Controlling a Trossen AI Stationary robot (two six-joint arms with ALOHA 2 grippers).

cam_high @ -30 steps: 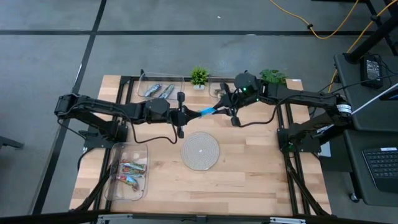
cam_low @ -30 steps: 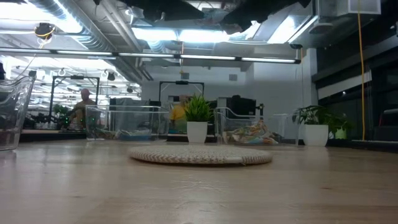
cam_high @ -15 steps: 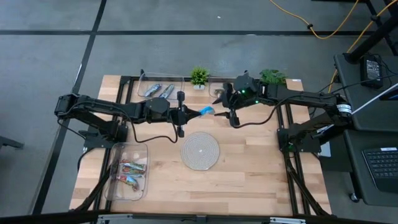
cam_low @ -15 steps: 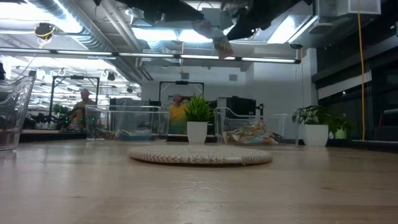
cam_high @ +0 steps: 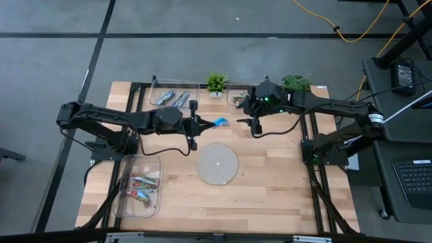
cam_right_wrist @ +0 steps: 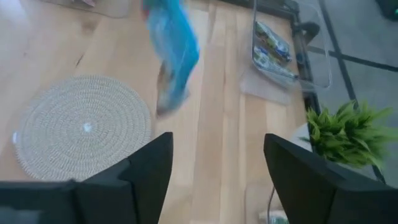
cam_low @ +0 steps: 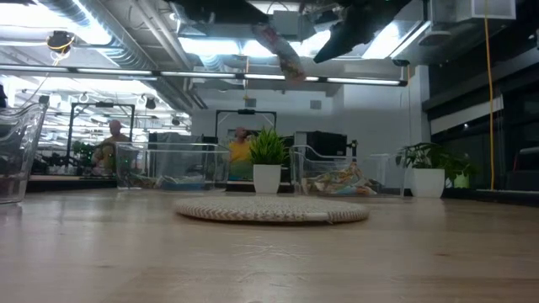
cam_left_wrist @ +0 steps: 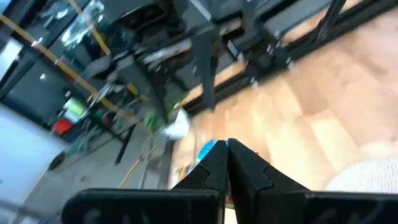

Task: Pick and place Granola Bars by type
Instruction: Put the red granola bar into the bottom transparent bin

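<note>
Above the worktop (cam_high: 270,182), a little behind the round woven mat (cam_high: 217,163), my left jaws (cam_high: 204,123) are pressed together on the end of a blue granola bar (cam_high: 221,122), which juts out past their tips toward my right arm. My right jaws (cam_high: 244,113) stand spread just beside the bar's free end, not touching it.

My right wrist view shows the bar (cam_right_wrist: 172,46) as a crinkled, shiny blue wrapper hanging ahead of my two dark, parted fingers (cam_right_wrist: 144,169), with the coiled mat (cam_right_wrist: 84,127) beneath. My left wrist view shows only a sliver of blue (cam_left_wrist: 208,151) peeking above my closed fingers.

From above I also see a clear tray (cam_high: 174,96) with blue-silver bars at the worktop's back edge, another clear tray (cam_high: 140,185) with red multicoloured bars at the front left, and a small potted plant (cam_high: 216,84). Low down, the bar (cam_low: 278,49) dangles tilted, high above the mat.
</note>
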